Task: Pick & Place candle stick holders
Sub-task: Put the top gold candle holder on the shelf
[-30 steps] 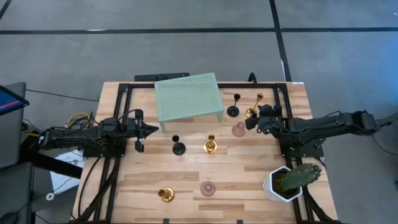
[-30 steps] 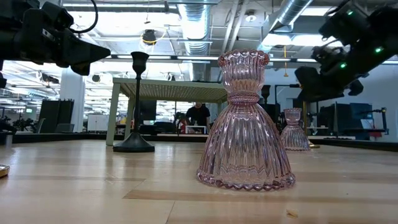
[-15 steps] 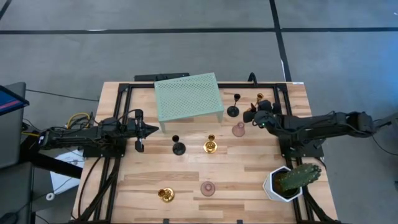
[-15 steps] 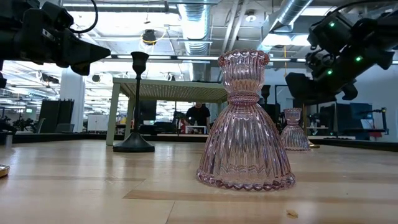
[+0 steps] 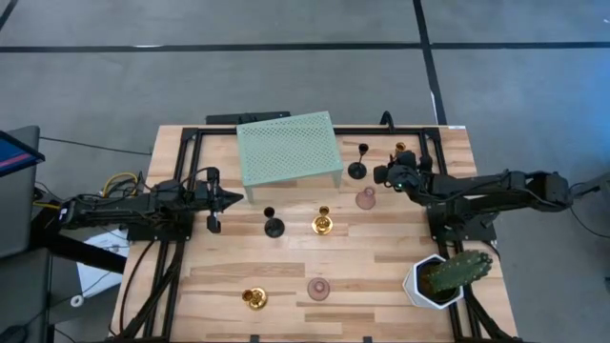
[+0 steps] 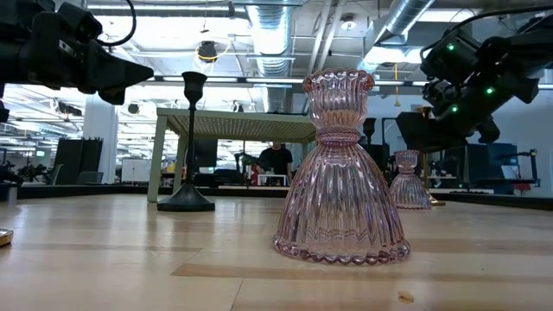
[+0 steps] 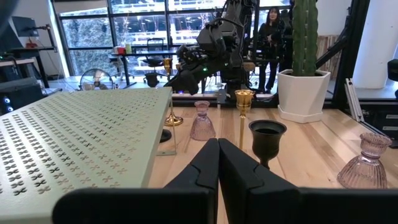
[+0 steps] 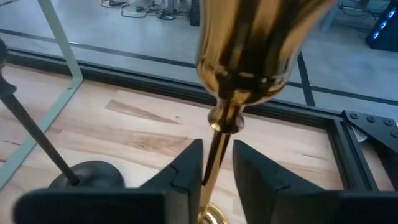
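Note:
A tall shiny gold holder (image 5: pixel 398 148) stands on its base at the far right; the right wrist view shows its cup (image 8: pixel 249 43) and thin stem (image 8: pixel 217 140). My right gripper (image 5: pixel 383 176) is open, with one finger on each side of that stem (image 8: pixel 217 158), apart from it. A tall black holder (image 5: pixel 359 162) stands just to its left, and a pink glass one (image 5: pixel 366 198) nearer. A short black (image 5: pixel 274 226) and a gold (image 5: pixel 322 224) holder stand mid-table; another gold (image 5: pixel 254 298) and pink (image 5: pixel 317 289) stand near the front. My left gripper (image 5: pixel 236 199) is shut and empty at the left.
A green perforated stand (image 5: pixel 289 152) sits at the far middle. A white-potted cactus (image 5: pixel 448 276) stands at the near right corner. Black frame rails (image 5: pixel 434 143) run along the table's sides. A person (image 7: pixel 273 25) shows in the room beyond the table.
My right gripper has gone toward the table's left and far edges, toward the tall gold holder, and now has its fingers around the holder's stem. The holders have stayed in place.

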`<state>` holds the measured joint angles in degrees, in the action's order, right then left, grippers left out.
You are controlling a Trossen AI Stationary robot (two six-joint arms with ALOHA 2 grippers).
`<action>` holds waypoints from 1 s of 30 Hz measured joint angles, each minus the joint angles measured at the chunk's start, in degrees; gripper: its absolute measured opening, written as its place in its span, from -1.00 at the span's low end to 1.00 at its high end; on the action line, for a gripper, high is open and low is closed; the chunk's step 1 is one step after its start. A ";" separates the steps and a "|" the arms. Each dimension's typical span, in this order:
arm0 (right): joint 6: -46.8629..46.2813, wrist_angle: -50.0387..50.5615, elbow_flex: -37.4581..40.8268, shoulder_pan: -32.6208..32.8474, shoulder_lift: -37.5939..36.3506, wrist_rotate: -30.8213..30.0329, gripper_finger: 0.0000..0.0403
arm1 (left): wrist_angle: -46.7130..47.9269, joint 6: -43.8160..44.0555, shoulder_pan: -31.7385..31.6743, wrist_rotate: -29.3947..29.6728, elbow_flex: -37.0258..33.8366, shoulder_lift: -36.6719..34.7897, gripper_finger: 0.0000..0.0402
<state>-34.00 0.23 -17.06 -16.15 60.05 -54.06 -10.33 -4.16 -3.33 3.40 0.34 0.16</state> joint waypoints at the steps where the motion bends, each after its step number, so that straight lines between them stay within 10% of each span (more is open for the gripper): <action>1: 0.02 -0.04 0.00 -0.14 0.00 0.00 -0.69 | 0.02 -0.01 0.00 0.02 0.00 0.00 -0.97; 14: 9.08 -1.81 -3.01 0.40 -0.55 6.15 -0.96 | 0.02 0.00 -0.02 -0.01 0.00 0.00 -0.97; 30: 18.64 23.93 -23.04 1.13 -4.87 6.16 -0.98 | 0.00 0.15 0.00 0.01 0.00 4.12 -0.97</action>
<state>-15.35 24.16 -40.10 -15.03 55.18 -47.90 -10.33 -4.01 -3.33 3.42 0.34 4.28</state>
